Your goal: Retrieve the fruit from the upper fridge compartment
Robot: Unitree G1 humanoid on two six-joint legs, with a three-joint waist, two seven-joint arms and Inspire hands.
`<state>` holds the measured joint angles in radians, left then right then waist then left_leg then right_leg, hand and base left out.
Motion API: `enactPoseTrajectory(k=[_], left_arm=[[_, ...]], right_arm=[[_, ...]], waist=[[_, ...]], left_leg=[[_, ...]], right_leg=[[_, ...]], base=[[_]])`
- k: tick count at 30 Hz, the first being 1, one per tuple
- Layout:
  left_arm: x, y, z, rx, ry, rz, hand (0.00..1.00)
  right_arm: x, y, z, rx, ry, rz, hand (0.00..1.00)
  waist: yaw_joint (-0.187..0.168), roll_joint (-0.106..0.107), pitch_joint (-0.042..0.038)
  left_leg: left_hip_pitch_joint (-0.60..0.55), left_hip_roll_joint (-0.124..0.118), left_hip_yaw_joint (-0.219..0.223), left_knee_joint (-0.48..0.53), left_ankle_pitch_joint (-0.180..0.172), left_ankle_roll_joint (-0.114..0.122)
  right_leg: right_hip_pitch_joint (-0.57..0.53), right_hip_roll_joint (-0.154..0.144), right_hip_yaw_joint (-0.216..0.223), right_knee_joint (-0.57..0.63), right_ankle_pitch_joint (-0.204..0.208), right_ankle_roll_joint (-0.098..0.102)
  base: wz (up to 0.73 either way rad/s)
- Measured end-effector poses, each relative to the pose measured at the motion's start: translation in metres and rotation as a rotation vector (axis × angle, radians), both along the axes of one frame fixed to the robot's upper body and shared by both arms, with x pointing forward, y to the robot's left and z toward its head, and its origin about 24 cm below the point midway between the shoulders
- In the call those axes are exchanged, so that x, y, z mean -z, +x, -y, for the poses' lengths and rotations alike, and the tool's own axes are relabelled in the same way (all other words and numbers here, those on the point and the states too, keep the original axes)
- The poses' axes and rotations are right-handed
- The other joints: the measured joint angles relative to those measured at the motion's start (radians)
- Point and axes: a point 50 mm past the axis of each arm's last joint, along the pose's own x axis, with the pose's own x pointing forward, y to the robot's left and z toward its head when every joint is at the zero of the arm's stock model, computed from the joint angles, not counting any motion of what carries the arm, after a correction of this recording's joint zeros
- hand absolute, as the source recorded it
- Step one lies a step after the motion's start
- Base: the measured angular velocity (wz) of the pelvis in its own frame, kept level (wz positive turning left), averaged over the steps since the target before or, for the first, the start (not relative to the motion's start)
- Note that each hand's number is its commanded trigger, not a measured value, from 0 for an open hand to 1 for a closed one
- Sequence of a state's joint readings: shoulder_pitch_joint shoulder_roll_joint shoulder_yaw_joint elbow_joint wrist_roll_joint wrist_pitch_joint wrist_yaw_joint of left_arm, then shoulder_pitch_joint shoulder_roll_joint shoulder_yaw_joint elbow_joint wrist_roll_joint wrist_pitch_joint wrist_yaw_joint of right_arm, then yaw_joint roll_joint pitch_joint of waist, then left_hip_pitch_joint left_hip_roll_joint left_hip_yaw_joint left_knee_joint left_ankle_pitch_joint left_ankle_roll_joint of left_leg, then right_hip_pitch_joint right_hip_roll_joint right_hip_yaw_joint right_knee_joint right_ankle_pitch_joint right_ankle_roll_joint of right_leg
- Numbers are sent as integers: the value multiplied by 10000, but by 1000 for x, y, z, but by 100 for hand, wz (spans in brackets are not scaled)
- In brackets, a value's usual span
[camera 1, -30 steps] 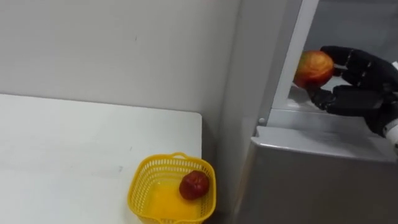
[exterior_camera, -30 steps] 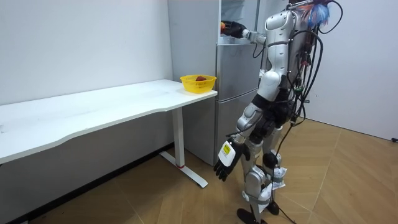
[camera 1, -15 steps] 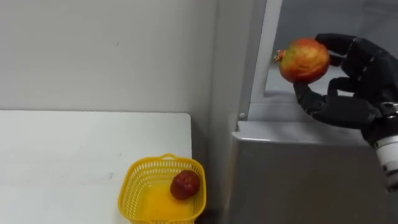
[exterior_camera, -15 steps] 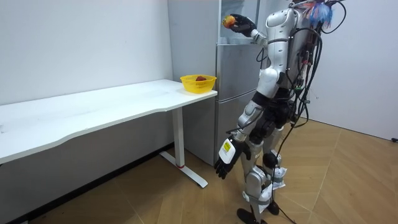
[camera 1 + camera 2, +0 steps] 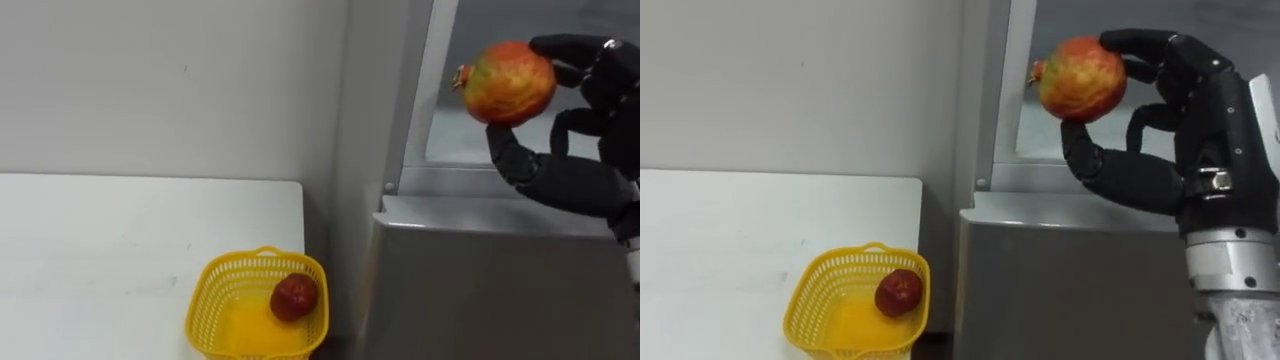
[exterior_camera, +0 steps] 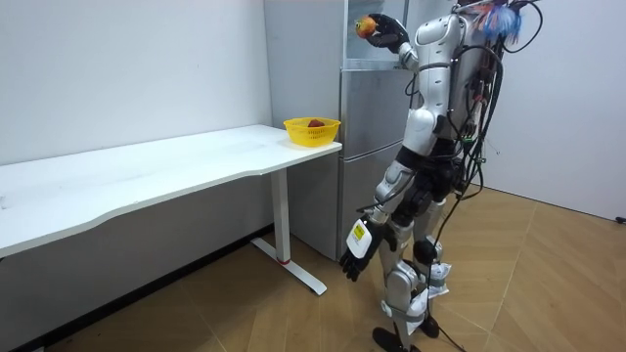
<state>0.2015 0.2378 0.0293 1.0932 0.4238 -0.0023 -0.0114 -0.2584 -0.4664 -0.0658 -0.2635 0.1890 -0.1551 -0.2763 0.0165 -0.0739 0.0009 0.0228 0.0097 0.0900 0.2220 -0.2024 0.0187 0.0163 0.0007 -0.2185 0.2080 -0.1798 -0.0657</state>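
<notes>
At lower left you see the white surface (image 5: 100,250), with a yellow plastic mesh basket (image 5: 222,283) at its right edge holding a dark red round fruit (image 5: 292,297). Right of it stands the grey metal fridge (image 5: 480,280). At upper right, your right robot hand (image 5: 575,180) grips a round red-and-orange fruit (image 5: 508,81) between thumb and curled fingers. In the room view's lower middle, your left robot hand (image 6: 354,262) hangs loose-fingered.

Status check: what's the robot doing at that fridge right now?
Right hand shut on orange-red fruit, held high before the upper fridge. Left hand hangs at its side. Yellow basket below holds one red fruit.
</notes>
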Motion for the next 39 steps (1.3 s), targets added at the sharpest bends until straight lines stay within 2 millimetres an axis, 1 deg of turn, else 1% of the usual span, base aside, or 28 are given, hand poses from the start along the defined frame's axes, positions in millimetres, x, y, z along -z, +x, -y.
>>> enactPoseTrajectory(k=[5,8,10,11,13,16,18,19,21,23,24,25,27,28,30,31,34,35,39], left_arm=[[1,3,1,26,-40,-34,0],[1,7,2,84,-49,39,0],[2,9,4,213,-88,33,0],[2,11,4,276,-103,29,0],[3,15,8,467,-173,5,0],[4,19,10,565,-248,-27,0],[4,22,11,629,-255,15,0],[4,22,12,761,-271,-28,0],[4,21,14,937,-296,-82,0],[5,21,14,1099,-293,-144,0],[4,21,14,1113,-274,-152,0],[4,21,13,1116,-259,-150,0],[4,21,13,1119,-271,-167,0],[4,21,13,1125,-296,-186,0],[4,21,13,1142,-359,-213,0],[4,22,13,1160,-370,-184,0],[3,25,12,1174,-329,-119,0],[3,26,12,1185,-349,-86,0],[4,26,14,1206,-492,-132,0]], right_arm=[[-11,-13,-11,276,-1185,914,100],[-16,-19,-24,124,-1866,1416,100],[-10,-19,-39,-407,-2299,1360,100],[-7,-19,-43,-534,-2391,1283,100],[2,-18,-57,-974,-2849,946,100],[6,-18,-66,-1371,-3438,722,100],[9,-18,-72,-1550,-3730,612,100],[11,-18,-76,-1730,-3999,527,100],[15,-18,-82,-2064,-4226,364,100],[20,-18,-88,-2352,-4464,204,100],[23,-18,-92,-2445,-4704,128,100],[25,-17,-94,-2509,-4907,47,100],[28,-16,-95,-2489,-5120,-39,100],[29,-16,-95,-2441,-5227,-80,100],[30,-15,-95,-2483,-5284,-157,100],[32,-14,-96,-2488,-5375,-198,100],[40,-11,-98,-2554,-5864,-568,100],[43,-10,-98,-2547,-6027,-729,100],[49,-6,-97,-2598,-6199,-1239,100]], waist=[[140,-4,-8],[209,-7,-18],[198,-4,-27],[201,-5,-27],[271,-12,-31],[474,31,-4],[630,12,-16],[700,19,-9],[752,6,1],[786,-62,38],[865,-115,88],[903,-178,94],[955,-244,78],[997,-301,44],[1127,-340,19],[1169,-341,21],[1217,-314,39],[1286,-288,57],[1353,-203,114]], left_leg=[[-33,23,122,-63,0,-1],[16,24,191,-109,0,-1],[56,25,191,-117,0,0],[53,25,191,-110,0,0],[24,26,191,-107,-2,3],[-13,21,148,-113,-7,10],[14,21,155,-141,-7,10],[58,19,156,-183,-6,10],[66,11,149,-180,-5,12],[64,9,147,-178,-3,13],[56,10,146,-170,-3,13],[40,11,145,-166,-3,13],[-11,9,142,-165,-4,14],[-31,5,132,-162,-5,15],[-33,-1,106,-160,-8,21],[-36,-8,66,-158,-9,22],[-49,-28,-100,-158,-9,22],[-90,-26,-109,-154,-9,22],[-242,-41,-213,-134,-9,21]], right_leg=[[-117,24,103,33,5,-8],[-116,36,184,12,8,-4],[-48,43,208,-13,13,-2],[-40,43,207,-17,16,1],[-66,41,201,-31,19,5],[-53,42,179,3,31,16],[-54,39,178,36,30,16],[-56,33,173,74,24,15],[-72,22,169,114,15,17],[-76,17,165,115,13,17],[-77,17,167,109,10,15],[-91,18,167,101,7,14],[-109,15,166,102,7,14],[-103,11,148,90,7,16],[-84,10,136,76,9,18],[-57,10,110,40,14,25],[25,3,-52,-55,27,36],[12,3,-72,-75,26,36],[-45,-14,-195,-136,27,36]], base=[[-8],[-8],[-2],[0],[0],[0],[0],[0],[0],[0],[0],[0],[0],[0],[4],[11],[15],[10],[10]])
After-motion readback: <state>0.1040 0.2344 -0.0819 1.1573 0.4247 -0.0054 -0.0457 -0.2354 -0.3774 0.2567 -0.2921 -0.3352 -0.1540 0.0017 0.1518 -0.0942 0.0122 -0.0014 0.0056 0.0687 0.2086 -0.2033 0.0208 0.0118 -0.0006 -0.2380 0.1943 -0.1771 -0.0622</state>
